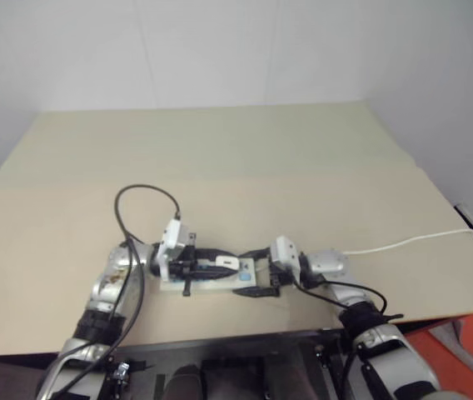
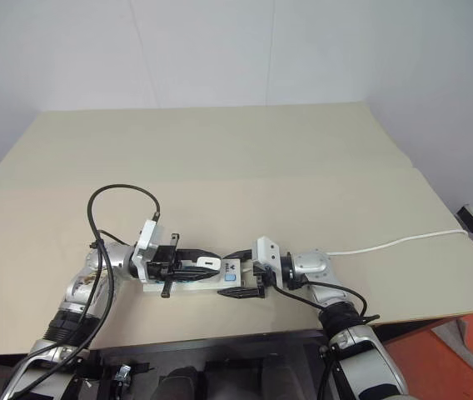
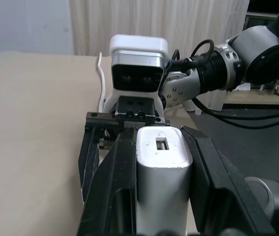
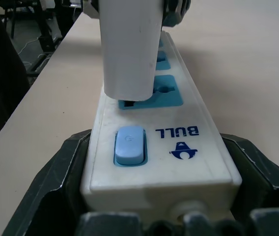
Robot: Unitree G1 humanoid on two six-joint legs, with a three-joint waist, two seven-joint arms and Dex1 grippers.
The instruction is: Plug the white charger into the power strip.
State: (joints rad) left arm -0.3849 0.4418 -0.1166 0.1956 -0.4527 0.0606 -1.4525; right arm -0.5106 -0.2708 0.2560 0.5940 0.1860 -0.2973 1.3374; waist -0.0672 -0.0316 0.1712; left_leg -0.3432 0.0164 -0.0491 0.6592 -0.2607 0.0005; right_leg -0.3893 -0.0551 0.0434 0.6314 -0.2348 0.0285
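**White charger held over the socket, not yet seated**

Black fingers [image 3: 120, 187] of the left gripper [image 3: 161, 162] were pinched on the white charger [image 3: 160, 164], one finger against each side. In the right wrist view the charger [image 4: 129, 46] was seen standing upright over the blue socket [image 4: 154, 93] nearest the strip's button [image 4: 128, 144]. A dark gap was visible under the charger's base, so the prongs were judged to be entering but not pushed home.

The right gripper [image 4: 161, 196] was closed around the button end of the strip [image 4: 179, 147], its fingers pressed against the two long sides, so the bar was judged to be steadied for the push. The strip [image 1: 220, 283] lay flat on the beige table [image 1: 236, 158], near the front edge, with both grippers meeting over it. Its thin cord [image 1: 411, 242] ran off toward the table's right edge.

Grasping, carrying and aligning were judged done. Still to be done were the final press down until the base met the socket face, then the release of both grips.
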